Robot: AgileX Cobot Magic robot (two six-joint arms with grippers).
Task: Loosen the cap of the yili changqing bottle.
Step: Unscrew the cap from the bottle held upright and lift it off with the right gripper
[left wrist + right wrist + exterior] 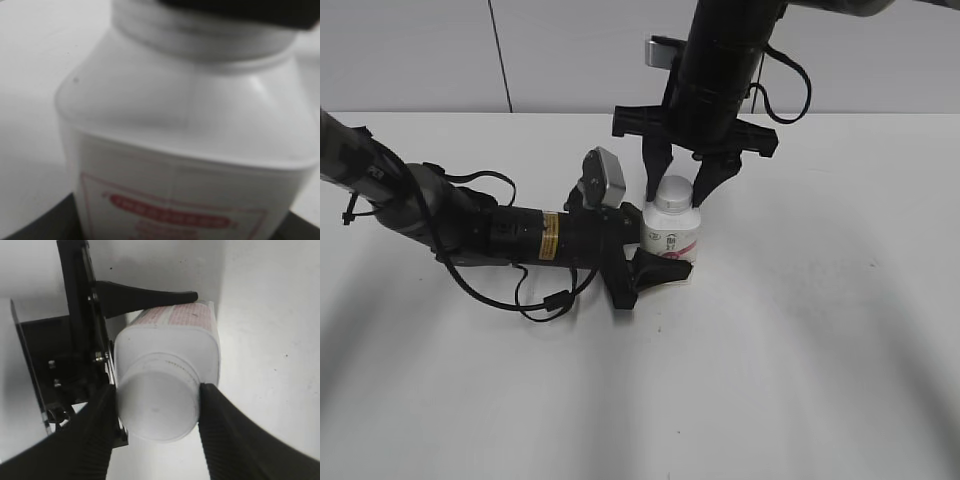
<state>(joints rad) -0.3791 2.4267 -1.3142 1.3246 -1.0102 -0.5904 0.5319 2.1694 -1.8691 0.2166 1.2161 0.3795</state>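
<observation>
Near the middle of the white bench (820, 330), the exterior view shows the yili changqing bottle (672, 238) standing upright, its pink-red label facing forward. The left claw (655, 265) reaches in from the left, lying low along the bench, and clamps the bottle's lower body, with one black finger showing in front of the label. The right claw (682, 185) comes down from above, its two fingers straddling the cap (674, 190) on either side.

Up close in the left wrist view, the bottle (185, 145) fills almost the whole frame, blurred, with its sloping shoulder and the top of the red-bordered label visible. The ribbed neck band sits at the top edge, and something dark crosses above it. The left claw's own fingers barely show here, only as dark corners at the bottom edge.

Looking down in the right wrist view, the cap (157, 400) sits between the right claw's (156, 405) ribbed fingers (227, 435), both pressed against its rim, so this claw is closed on the cap. Beyond it, the left claw's (165, 312) finger lies along the bottle's (202, 342) side.
</observation>
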